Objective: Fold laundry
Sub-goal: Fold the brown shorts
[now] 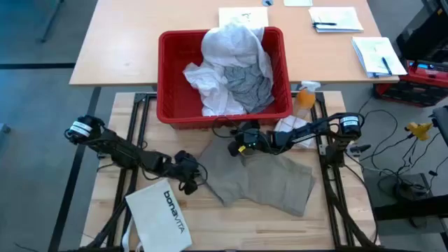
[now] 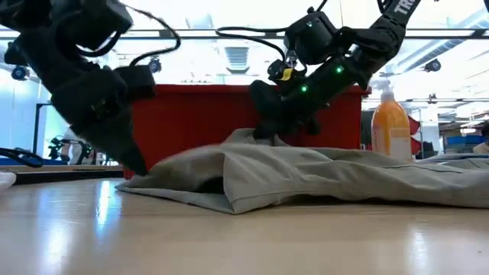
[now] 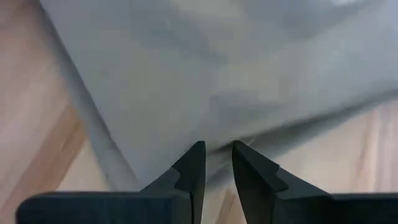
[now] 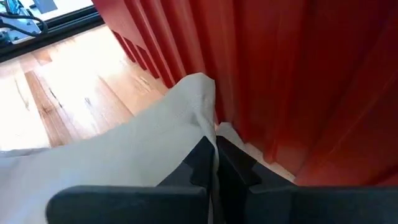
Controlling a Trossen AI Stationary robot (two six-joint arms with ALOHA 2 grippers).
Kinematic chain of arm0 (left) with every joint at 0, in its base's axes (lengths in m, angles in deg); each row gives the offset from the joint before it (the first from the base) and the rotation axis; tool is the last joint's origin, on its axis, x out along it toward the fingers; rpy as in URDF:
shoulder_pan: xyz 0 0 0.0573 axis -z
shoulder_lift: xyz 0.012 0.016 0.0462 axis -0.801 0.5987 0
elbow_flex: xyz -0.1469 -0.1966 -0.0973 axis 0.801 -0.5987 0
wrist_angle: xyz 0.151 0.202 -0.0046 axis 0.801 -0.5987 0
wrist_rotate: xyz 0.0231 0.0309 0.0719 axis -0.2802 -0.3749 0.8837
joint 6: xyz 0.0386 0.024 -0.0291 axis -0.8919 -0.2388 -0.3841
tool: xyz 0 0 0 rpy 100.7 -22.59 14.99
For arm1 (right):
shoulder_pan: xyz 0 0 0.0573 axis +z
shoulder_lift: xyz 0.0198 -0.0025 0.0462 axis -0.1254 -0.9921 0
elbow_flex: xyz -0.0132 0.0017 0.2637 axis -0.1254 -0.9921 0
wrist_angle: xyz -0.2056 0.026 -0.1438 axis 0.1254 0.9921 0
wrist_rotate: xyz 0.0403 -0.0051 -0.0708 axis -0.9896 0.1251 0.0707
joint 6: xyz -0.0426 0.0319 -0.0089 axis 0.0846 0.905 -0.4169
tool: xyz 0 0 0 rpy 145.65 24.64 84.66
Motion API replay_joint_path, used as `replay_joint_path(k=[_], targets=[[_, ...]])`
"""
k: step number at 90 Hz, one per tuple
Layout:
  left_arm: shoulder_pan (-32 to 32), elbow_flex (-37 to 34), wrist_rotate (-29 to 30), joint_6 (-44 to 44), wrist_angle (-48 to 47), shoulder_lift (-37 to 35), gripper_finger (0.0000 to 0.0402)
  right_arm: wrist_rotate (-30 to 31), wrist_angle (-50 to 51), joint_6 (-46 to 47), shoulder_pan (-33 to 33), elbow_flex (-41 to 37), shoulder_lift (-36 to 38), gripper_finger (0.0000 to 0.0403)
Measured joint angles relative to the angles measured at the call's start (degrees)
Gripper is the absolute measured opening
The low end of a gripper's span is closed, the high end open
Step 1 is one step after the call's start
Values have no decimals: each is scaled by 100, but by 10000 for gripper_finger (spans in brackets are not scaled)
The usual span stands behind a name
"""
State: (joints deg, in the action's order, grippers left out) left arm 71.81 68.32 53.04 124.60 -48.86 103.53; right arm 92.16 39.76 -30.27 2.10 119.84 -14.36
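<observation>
The khaki-tan garment (image 1: 262, 180) lies spread on the desk (image 1: 112, 189), just in front of the red basket (image 1: 171, 77) that holds the grey T-shirt (image 1: 246, 84) and white shirt (image 1: 234, 43). The left tool (image 1: 189, 176) sits at its near-left edge with fingers slightly parted, gripping nothing I can make out — the right tool (image 1: 236, 145) is clenched on the far edge by the basket. It looks like the opening step of a fold — next, I'd judge, the left must pinch its edge so both can lift together.

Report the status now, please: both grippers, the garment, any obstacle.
Right gripper shut on khaki garment, edge pinched beside red basket. Left gripper slightly open at garment's left edge. White bag close by, not blocking.
</observation>
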Motion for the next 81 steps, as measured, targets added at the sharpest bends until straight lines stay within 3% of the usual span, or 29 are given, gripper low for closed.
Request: replay_joint_path(k=[19,44,56,67,81], targets=[[-2,244,16,42,-883,-371,62,-23,44,-14,-5,2,0,0],[-11,255,31,-181,-932,-521,60,-36,87,-14,-17,7,0,0],[-31,257,122,-371,-530,-523,53,-43,90,-14,-18,7,0,0],[-46,240,437,-383,-535,-369,46,-51,90,-12,-20,7,0,0],[-71,170,383,-302,-877,-139,37,-142,92,-1,-31,7,0,0]])
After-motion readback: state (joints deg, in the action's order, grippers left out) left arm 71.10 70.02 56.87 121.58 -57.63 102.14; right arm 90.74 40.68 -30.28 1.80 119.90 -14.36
